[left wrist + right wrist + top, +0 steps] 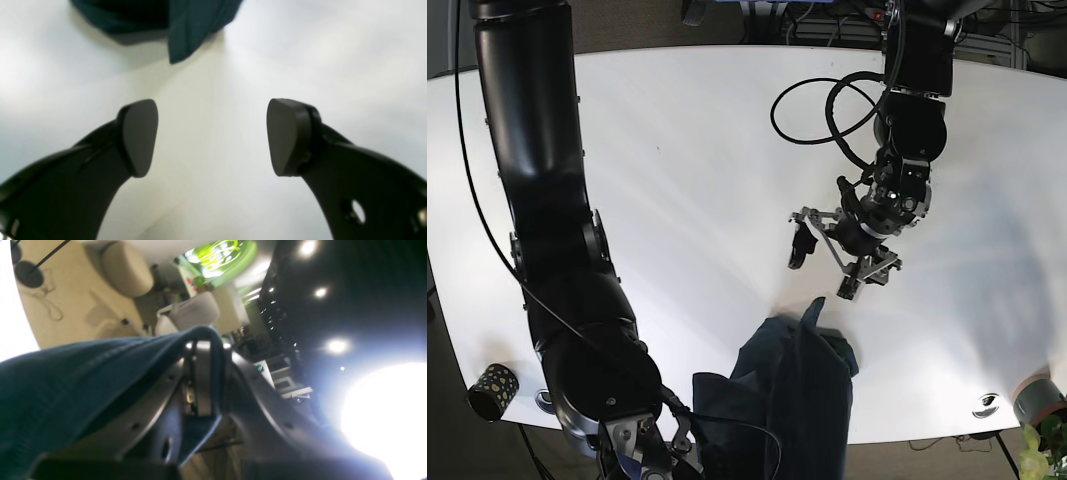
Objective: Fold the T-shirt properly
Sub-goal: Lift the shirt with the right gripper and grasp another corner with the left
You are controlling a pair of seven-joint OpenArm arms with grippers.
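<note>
Above bare table beside the T-shirt (797, 385), the left gripper (825, 267) hangs wide, holding nothing. The right gripper (203, 380) pinches the shirt's hem.

The T-shirt (799, 395) is a plain dark teal-blue, the counter (677, 180) is plain white, both arms and the left gripper's fingers (138, 136) are matte black, and a small cup (493, 387) is black with pale dots.

Bare table (687, 180) lies open; T-shirt (797, 390) crowds near edge.
</note>
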